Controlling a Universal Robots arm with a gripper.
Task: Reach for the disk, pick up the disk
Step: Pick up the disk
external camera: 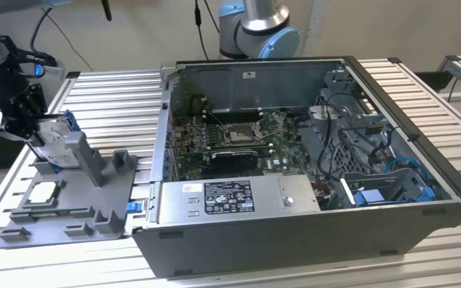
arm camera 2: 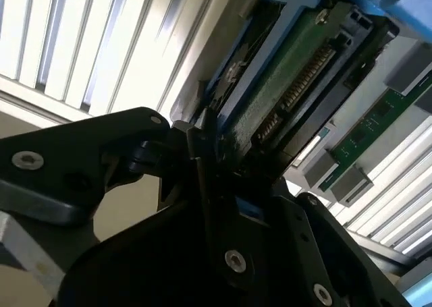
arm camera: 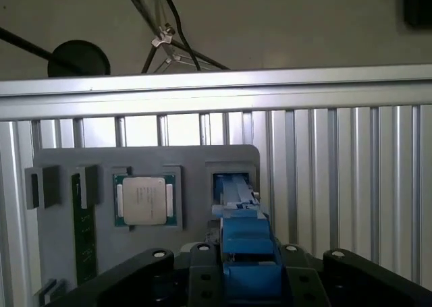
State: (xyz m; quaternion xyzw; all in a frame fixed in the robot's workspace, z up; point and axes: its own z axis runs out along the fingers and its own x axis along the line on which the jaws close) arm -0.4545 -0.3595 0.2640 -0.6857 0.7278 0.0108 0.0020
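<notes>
Plainly, the jaws of our gripper (external camera: pixel 32 129) were closed narrowly on the disk (external camera: pixel 54 150), pinching its blue frame. We saw it upright at a far corner of the grey tray (external camera: pixel 50 223).

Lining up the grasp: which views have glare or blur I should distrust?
First wrist view: slatted metal table glares bright, black pincer in shadow. Second wrist view: slats blown out white, pincer a dark blur, blue-framed silver-grey hard drive sharp enough. Exterior view: even light, no strong glare.
</notes>
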